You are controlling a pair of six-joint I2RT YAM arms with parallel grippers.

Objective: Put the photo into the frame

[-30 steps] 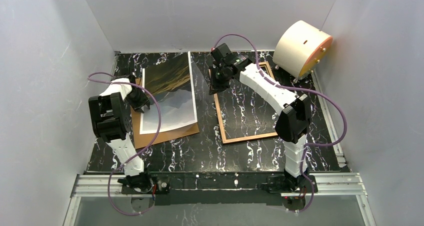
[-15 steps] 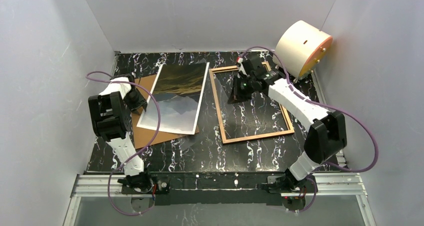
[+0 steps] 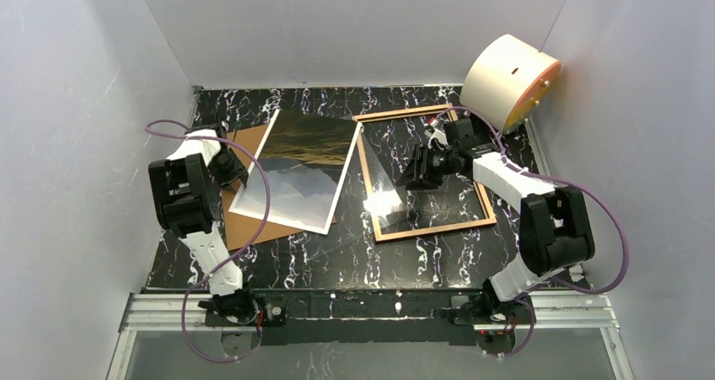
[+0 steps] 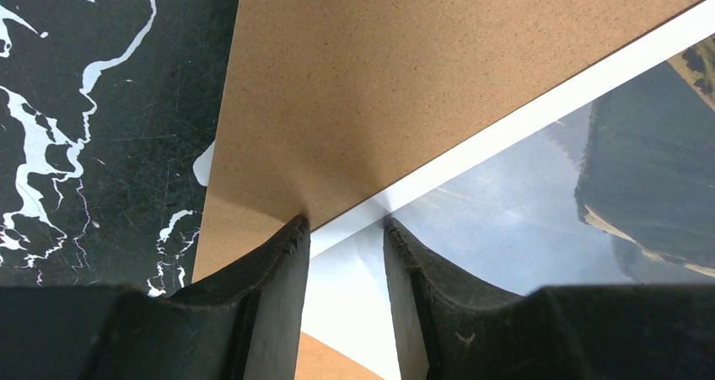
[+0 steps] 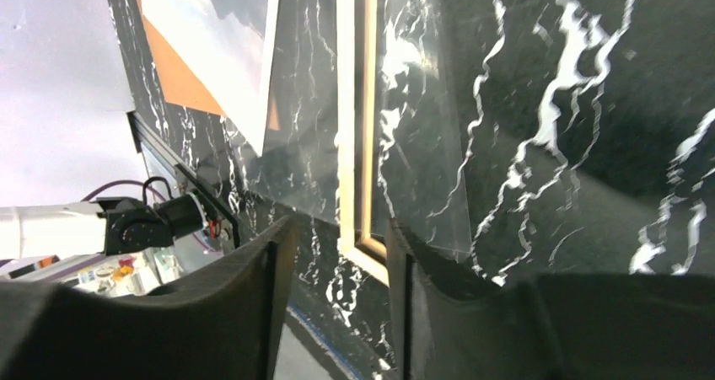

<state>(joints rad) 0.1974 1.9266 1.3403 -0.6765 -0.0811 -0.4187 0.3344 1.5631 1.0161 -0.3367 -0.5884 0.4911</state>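
Note:
The photo [image 3: 299,173], a mountain print with a white margin, lies skewed on the brown backing board [image 3: 253,224], its far end close to the frame. The frame [image 3: 430,228] lies flat at centre right, light wood up. A clear pane [image 3: 381,196] lies askew over the frame's left rail [image 5: 354,144], glinting. My right gripper [image 3: 415,178] hovers over the frame, open [image 5: 337,224], the pane's edge near its tips. My left gripper [image 3: 236,171] is open at the photo's left edge [image 4: 346,222], one tip by the board [image 4: 379,85], one on the photo [image 4: 523,203].
A cream drum-shaped object [image 3: 510,77] stands at the back right corner, just beyond the frame. White walls close in the black marbled table [image 3: 354,258] on three sides. The arm bases and a metal rail [image 3: 362,308] run along the near edge.
My right gripper swung from the frame's far left corner to over the frame and opened. The photo's far end swung right, and the pane shifted right with it. The left arm stayed put.

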